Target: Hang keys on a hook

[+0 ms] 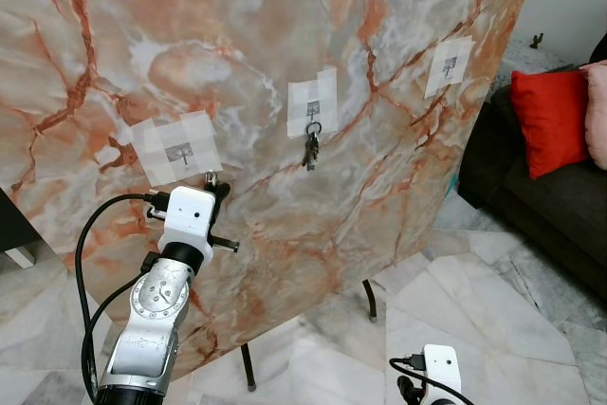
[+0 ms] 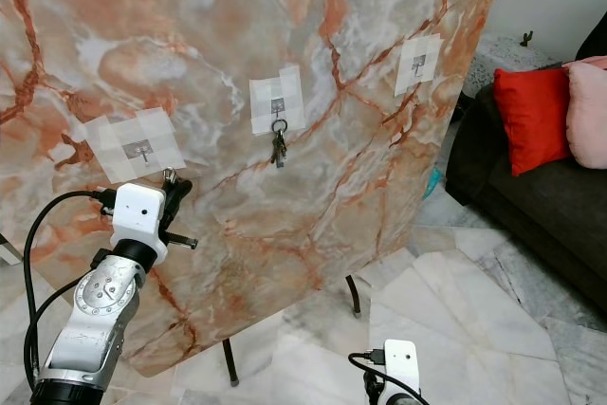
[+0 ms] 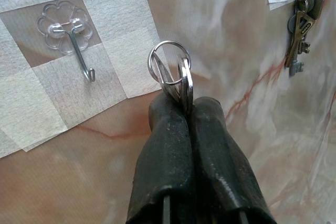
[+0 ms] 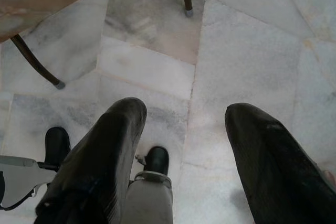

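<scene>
Left wrist view: left gripper (image 3: 184, 111) clamped on keys (image 3: 170, 72); empty hook (image 3: 79, 51) lies just beside the ring, untouched.

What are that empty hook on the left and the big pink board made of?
The empty hook looks like bent shiny metal wire on a clear plastic flower-shaped base, see-through to the board beneath. The board has a glossy marble pattern of orange veins; being thin and propped on slim legs, it is probably a printed panel, not stone.

Home living room: dark sofa (image 1: 531, 187) with red cushion (image 1: 550, 120) was seen, marble-tiled floor (image 1: 474, 301), and a marbled board (image 1: 237, 92) on legs.
</scene>
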`<state>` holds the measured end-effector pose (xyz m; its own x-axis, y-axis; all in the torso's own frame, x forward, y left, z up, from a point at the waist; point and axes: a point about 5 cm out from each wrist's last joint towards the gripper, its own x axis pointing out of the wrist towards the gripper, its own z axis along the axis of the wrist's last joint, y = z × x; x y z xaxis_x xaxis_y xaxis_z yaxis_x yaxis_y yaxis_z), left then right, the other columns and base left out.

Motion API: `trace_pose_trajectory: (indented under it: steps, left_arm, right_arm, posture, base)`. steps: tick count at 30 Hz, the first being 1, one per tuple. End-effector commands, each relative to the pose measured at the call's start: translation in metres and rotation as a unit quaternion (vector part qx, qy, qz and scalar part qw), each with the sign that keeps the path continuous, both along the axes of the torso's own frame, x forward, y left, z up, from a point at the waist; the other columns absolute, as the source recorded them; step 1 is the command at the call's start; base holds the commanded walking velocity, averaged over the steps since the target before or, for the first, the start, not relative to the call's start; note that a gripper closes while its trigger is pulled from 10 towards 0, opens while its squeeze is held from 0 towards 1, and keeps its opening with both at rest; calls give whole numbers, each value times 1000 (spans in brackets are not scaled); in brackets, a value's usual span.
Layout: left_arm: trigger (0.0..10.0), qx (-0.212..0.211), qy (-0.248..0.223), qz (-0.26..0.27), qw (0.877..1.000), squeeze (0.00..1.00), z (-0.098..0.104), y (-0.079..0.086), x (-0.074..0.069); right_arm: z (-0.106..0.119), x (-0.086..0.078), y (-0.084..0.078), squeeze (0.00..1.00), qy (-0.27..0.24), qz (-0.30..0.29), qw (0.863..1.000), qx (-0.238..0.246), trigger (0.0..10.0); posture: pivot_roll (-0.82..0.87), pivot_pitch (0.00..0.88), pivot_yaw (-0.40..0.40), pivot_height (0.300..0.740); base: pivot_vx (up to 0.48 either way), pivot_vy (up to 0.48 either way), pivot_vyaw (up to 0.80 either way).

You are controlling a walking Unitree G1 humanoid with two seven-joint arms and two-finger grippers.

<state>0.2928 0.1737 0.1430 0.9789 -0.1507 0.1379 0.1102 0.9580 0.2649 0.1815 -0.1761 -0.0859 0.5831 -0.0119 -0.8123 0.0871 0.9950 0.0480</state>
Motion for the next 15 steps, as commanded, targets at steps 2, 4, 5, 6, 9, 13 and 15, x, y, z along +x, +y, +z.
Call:
trace_pose_trajectory:
  steps: [2, 4, 5, 6, 9, 13, 15]
  left_arm:
    - [10000, 1, -3, 2, 1000, 0, 0, 1, 0]
    - [10000, 1, -4, 2, 1000, 0, 0, 1, 0]
    - [10000, 1, -4, 2, 1000, 0, 1, 0, 1]
    - [10000, 1, -4, 1, 1000, 0, 1, 0, 1]
    - [10000, 0, -5, 2, 1000, 0, 1, 0, 2]
    - [10000, -1, -7, 1, 1000, 0, 3, -1, 3]
    - [10000, 0, -7, -1, 1000, 0, 3, -1, 4]
  right_arm:
    - [0, 0, -1, 0, -3, 6, 1000, -3, 10000]
    - [0, 0, -2, 0, -2, 7, 1000, -7, 10000]
    - [0, -1, -2, 0, -1, 6, 1000, -7, 10000]
    - [0, -1, -2, 0, -1, 5, 1000, -6, 10000]
    - [0, -1, -2, 0, -1, 3, 1000, -4, 10000]
    - [0, -1, -2, 0, 0, -1, 1000, -2, 10000]
    - [0, -1, -2, 0, 0, -1, 1000, -2, 10000]
  posture:
    - [96, 0, -49, 740]
    - [96, 0, -50, 740]
    - [97, 0, -50, 740]
    - [97, 0, -50, 740]
    - [95, 0, -51, 740]
    - [95, 0, -51, 740]
    - [95, 0, -51, 740]
  base:
    - [0, 0, 0]
    - [0, 0, 513]
    - [0, 0, 575]
    - [0, 0, 575]
    - [0, 0, 192]
    - [0, 0, 0]
    - [0, 0, 0]
